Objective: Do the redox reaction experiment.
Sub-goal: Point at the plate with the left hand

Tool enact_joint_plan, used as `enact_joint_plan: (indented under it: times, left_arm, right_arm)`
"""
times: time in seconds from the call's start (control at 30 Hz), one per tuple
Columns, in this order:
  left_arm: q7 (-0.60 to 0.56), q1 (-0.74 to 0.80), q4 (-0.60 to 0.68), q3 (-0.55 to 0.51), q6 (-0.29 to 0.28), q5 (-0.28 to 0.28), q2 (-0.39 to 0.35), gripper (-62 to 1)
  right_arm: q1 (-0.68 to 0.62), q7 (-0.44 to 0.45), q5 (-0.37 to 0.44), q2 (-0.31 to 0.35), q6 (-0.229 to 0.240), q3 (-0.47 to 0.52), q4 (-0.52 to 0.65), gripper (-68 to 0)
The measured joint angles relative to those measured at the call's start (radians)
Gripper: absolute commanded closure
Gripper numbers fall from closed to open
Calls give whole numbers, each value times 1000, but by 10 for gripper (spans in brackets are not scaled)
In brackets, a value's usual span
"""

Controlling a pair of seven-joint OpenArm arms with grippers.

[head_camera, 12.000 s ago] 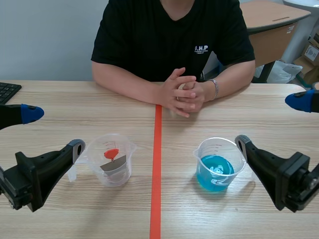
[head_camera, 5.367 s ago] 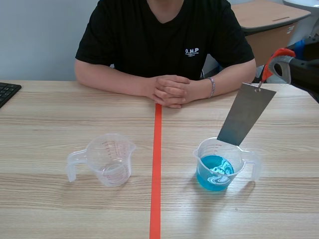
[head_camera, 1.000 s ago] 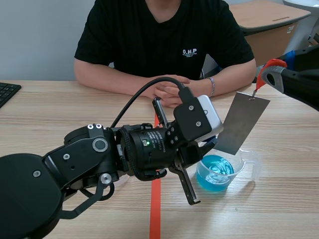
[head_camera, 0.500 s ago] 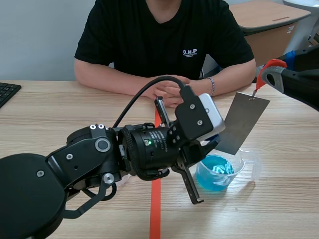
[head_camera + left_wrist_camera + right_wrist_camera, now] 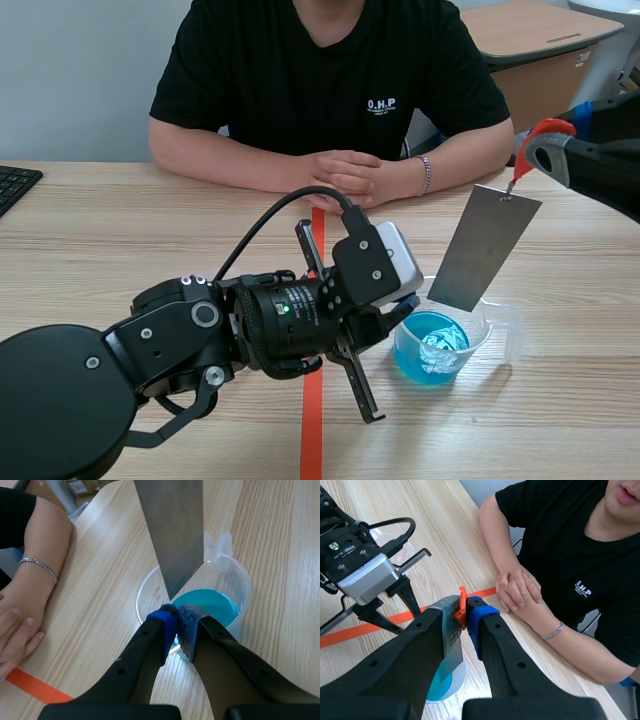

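The right claw (image 5: 465, 609) is clenched on an orange tab (image 5: 462, 601). From the tab the plate (image 5: 483, 247) hangs with its low corner at the mouth of the beaker (image 5: 480, 335), seemingly clear of the blue liquid (image 5: 432, 348). The left claw (image 5: 178, 626) appears to pinch the beaker's near rim. The beaker stands on the desk (image 5: 560, 420). The plate is fetched and poised, so I judge the dip is still left to do.

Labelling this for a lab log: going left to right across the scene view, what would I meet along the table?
Keyboard → left arm → beaker of blue liquid → right gripper; the hanging metal plate overlaps the beaker.
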Motion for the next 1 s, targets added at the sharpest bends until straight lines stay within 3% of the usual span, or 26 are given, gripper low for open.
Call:
enact_joint_plan:
  times: [0.17,1.0]
  left_arm:
    - [1,-11,0,0,30,0,0,-43]
    - [0,-11,0,0,22,-10,0,-43]
  right_arm:
    - [0,0,0,0,0,0,0,-15]
    - [0,0,0,0,0,0,0,-15]
